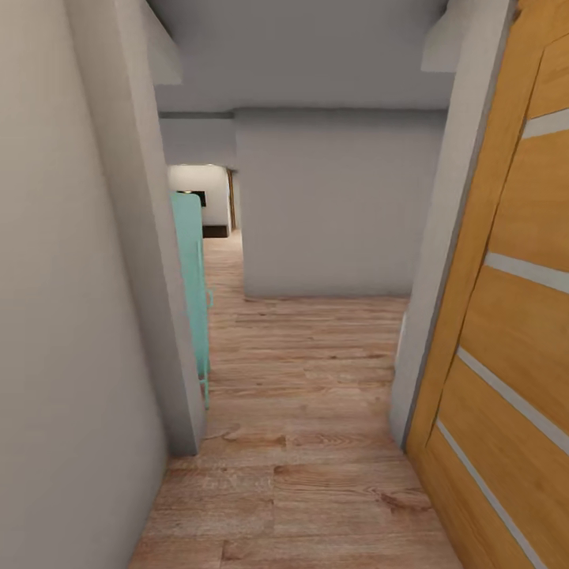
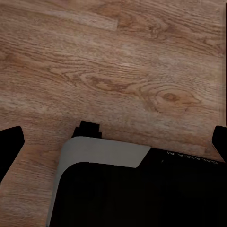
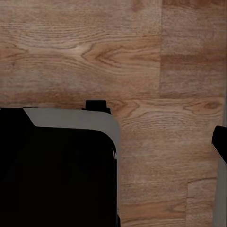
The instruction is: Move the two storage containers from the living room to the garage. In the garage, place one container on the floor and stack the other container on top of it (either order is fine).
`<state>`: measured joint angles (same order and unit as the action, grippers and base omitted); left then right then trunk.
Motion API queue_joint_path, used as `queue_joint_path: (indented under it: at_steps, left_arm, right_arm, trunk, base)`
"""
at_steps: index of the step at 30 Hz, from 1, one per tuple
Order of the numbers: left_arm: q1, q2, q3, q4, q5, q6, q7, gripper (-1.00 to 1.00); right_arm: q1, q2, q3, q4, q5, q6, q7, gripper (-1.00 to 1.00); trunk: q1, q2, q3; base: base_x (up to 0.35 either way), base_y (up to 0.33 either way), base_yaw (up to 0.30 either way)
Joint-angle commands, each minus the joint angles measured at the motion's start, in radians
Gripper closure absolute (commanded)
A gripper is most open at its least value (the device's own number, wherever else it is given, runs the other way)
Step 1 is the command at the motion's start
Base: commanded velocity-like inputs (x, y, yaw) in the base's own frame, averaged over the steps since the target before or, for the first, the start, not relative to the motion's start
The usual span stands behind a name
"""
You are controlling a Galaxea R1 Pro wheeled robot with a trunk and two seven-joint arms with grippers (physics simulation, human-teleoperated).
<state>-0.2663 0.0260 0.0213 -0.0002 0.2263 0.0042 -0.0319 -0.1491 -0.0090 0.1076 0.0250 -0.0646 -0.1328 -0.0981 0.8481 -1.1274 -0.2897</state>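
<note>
The storage containers are out of view. I am in a narrow hallway with a light wood-plank floor (image 1: 308, 442). In the left wrist view, my left gripper (image 2: 113, 139) is open: its two dark fingertips (image 2: 10, 141) sit at opposite edges of the picture, with only floor and my own dark base (image 2: 118, 194) between them. My right gripper (image 3: 116, 142) also hangs over the planks. One fingertip (image 3: 220, 142) shows far out at the edge, and the other is lost against my black base (image 3: 56, 175). Nothing is held.
A slatted wooden door (image 1: 506, 316) stands open close on my right. A grey wall corner (image 1: 150, 276) juts in on the left, with a teal panel (image 1: 192, 284) just beyond it. A grey wall (image 1: 332, 205) closes the hall ahead. A passage continues at the far left (image 1: 217, 237).
</note>
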Motion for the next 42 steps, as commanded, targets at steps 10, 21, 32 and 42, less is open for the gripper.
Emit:
queue_joint_path:
  at_steps: [10,21,32,42]
  left_arm:
    - [-0.001,0.001,0.002,0.001,0.007,0.0,-0.001,-1.0]
    - [-0.001,0.002,0.002,0.0,0.007,0.008,0.0,-1.0]
    - [-0.001,0.004,0.002,0.0,0.007,0.013,0.0,-1.0]
    - [-0.001,0.006,0.002,0.0,0.007,0.018,0.0,-1.0]
  right_arm:
    - [-0.001,0.0,0.007,0.003,-0.012,-0.01,-0.002,-1.0]
    - [-0.001,0.007,0.002,0.003,-0.015,-0.009,-0.002,-1.0]
    - [-0.001,0.006,0.003,0.003,-0.014,-0.008,-0.002,-1.0]
    - [-0.001,0.004,0.003,0.003,-0.014,-0.011,-0.002,-1.0]
  trunk:
    - [0.001,-0.001,-0.001]
    - [0.001,-0.001,-0.001]
    - [0.001,-0.001,-0.001]
    - [0.001,-0.001,-0.001]
  base:
    - [0.323,0.0,0.0]
    - [0.322,-0.011,0.0]
    - [0.303,-0.166,0.0]
    - [0.297,-0.201,0.0]
